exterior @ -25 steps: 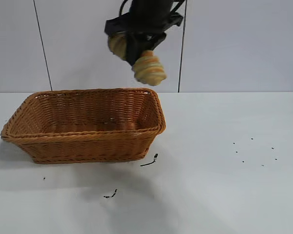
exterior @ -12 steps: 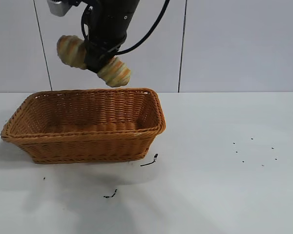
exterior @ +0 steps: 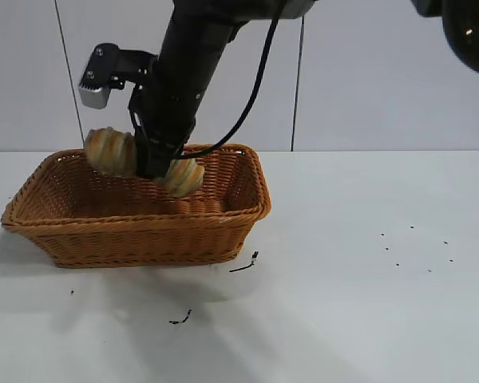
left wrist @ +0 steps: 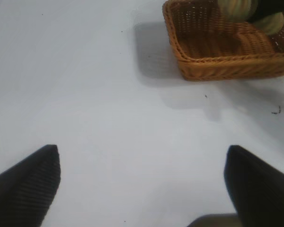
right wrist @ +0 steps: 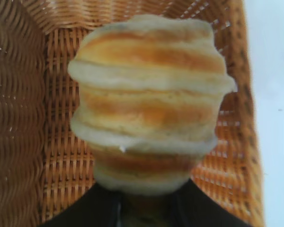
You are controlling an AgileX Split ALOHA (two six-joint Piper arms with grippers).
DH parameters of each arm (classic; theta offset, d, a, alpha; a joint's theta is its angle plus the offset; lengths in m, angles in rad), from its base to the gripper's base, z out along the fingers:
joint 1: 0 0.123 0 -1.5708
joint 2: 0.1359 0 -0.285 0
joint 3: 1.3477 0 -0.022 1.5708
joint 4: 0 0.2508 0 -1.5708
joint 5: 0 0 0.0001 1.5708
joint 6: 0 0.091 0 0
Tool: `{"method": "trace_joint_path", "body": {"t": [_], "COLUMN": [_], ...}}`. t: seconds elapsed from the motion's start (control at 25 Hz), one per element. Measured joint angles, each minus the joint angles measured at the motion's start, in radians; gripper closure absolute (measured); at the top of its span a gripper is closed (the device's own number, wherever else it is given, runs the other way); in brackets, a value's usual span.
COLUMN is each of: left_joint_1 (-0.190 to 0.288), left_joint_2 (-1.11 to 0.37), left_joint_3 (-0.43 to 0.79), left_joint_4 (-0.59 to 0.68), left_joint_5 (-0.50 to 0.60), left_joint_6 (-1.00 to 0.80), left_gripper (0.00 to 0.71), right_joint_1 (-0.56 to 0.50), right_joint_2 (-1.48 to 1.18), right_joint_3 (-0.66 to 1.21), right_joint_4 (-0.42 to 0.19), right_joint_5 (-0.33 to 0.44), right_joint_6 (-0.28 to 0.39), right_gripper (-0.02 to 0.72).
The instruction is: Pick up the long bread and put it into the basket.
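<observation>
- Oblong tan-yellow long bread (exterior: pixel 136 159) with orange-brown ridged stripes held crosswise by its middle, both rounded ends free, in the upper left of the exterior view; probably so it could go down flat.
- Hung low over the large orange-brown woven wicker basket (exterior: pixel 136 227), about level with the braided rim, apparently not yet resting on the woven floor.
- Right gripper (exterior: pixel 154 163) clamped on the loaf; fingertips hidden behind the bread; arm cut off at the top edge.
- Left gripper (left wrist: pixel 142 184) spread wide, nothing between, above the white table (left wrist: pixel 94 94), well apart from the basket.
- Basket floor under the loaf largely blocked in the right wrist view.
</observation>
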Motion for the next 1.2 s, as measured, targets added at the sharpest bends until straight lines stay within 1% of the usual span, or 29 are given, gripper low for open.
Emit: {"method": "trace_joint_path", "body": {"t": [0.04,0.08,0.16,0.2,0.24,0.28,0.36,0.56,0.64,0.68,0.76,0.8,0.88,1.0,1.04,1.08,1.12,1.2], "left_joint_1": [0.0,0.0,0.0,0.0,0.0,0.0,0.0,0.0,0.0,0.0,0.0,0.0,0.0,0.0,0.0,0.0,0.0,0.0], "left_joint_2": [0.0,0.0,0.0,0.0,0.0,0.0,0.0,0.0,0.0,0.0,0.0,0.0,0.0,0.0,0.0,0.0,0.0,0.0], "left_joint_3": [0.0,0.0,0.0,0.0,0.0,0.0,0.0,0.0,0.0,0.0,0.0,0.0,0.0,0.0,0.0,0.0,0.0,0.0], "left_joint_4": [0.0,0.0,0.0,0.0,0.0,0.0,0.0,0.0,0.0,0.0,0.0,0.0,0.0,0.0,0.0,0.0,0.0,0.0], "left_joint_5": [0.0,0.0,0.0,0.0,0.0,0.0,0.0,0.0,0.0,0.0,0.0,0.0,0.0,0.0,0.0,0.0,0.0,0.0], "left_joint_6": [0.0,0.0,0.0,0.0,0.0,0.0,0.0,0.0,0.0,0.0,0.0,0.0,0.0,0.0,0.0,0.0,0.0,0.0], "left_gripper": [0.017,0.017,0.017,0.017,0.017,0.017,0.017,0.017,0.017,0.017,0.017,0.017,0.017,0.017,0.017,0.017,0.017,0.017], "right_joint_1": [0.0,0.0,0.0,0.0,0.0,0.0,0.0,0.0,0.0,0.0,0.0,0.0,0.0,0.0,0.0,-0.001,-0.002,-0.01], "right_joint_2": [0.0,0.0,0.0,0.0,-0.002,-0.005,-0.017,-0.068,-0.094,-0.106,-0.135,-0.151,-0.185,-0.227,-0.237,-0.247,-0.253,-0.258], "right_joint_3": [0.0,0.0,0.0,0.0,0.0,0.0,0.0,0.0,0.0,0.0,0.0,0.0,0.0,-0.002,-0.002,-0.003,-0.004,-0.005], "right_joint_4": [0.004,0.007,0.007,0.007,0.007,0.007,0.007,0.01,0.011,0.011,0.011,0.011,0.01,-0.012,-0.025,-0.039,-0.049,-0.063], "right_joint_5": [0.0,0.002,0.007,0.007,0.007,0.008,0.008,0.006,0.006,0.007,0.008,0.008,0.005,0.009,0.011,0.021,0.033,0.069], "right_joint_6": [0.001,0.002,0.004,0.008,0.013,0.018,0.02,0.031,0.056,0.08,0.152,0.211,0.344,0.59,0.66,0.752,0.806,0.885], "right_gripper": [0.496,0.406,0.177,0.118,0.073,0.048,0.024,0.014,0.014,0.014,0.014,0.014,0.014,0.014,0.014,0.014,0.014,0.014]}}
